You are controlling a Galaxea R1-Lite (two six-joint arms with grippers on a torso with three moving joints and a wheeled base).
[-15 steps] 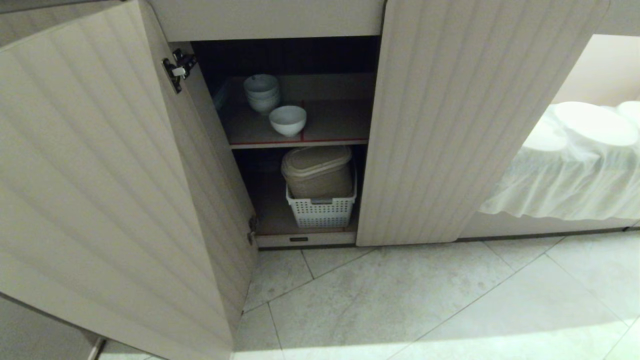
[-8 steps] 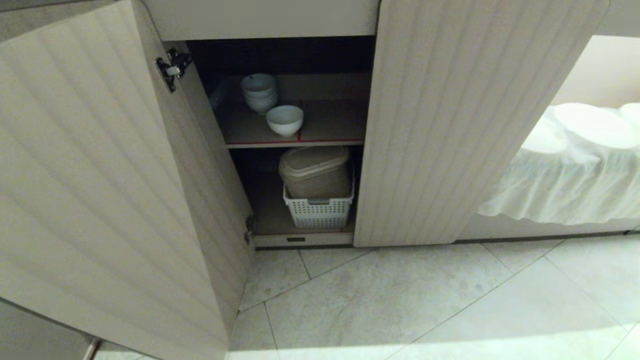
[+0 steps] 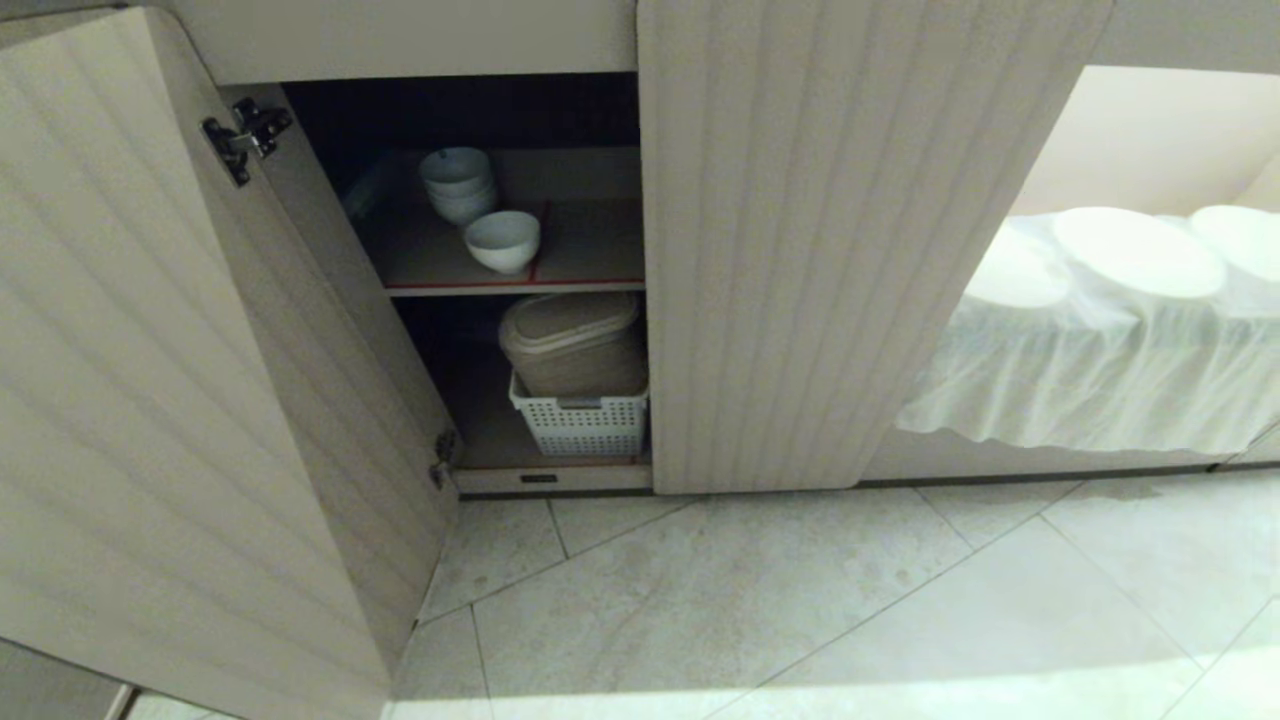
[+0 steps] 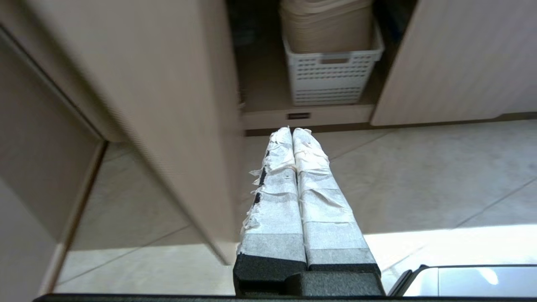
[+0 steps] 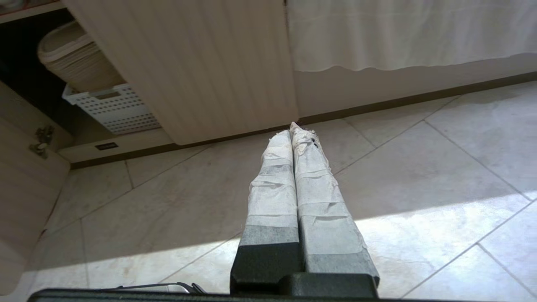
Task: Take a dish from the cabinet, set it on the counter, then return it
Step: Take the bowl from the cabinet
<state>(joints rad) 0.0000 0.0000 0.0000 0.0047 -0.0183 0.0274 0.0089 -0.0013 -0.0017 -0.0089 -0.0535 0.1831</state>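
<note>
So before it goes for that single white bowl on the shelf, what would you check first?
1. Left cabinet door swung open: ok.
2. Single bowl upright near the shelf's front edge, apart from the stack of bowls: ok.
3. Left end effector open for grasping: not ok, shut.
4. Right end effector open: not ok, shut.
5. Either arm near the shelf: not ok, both hang over the floor.
6. Right door clear of the reach: cannot tell.

Left pincer (image 4: 292, 131), right pincer (image 5: 291, 127) closed, empty.
</note>
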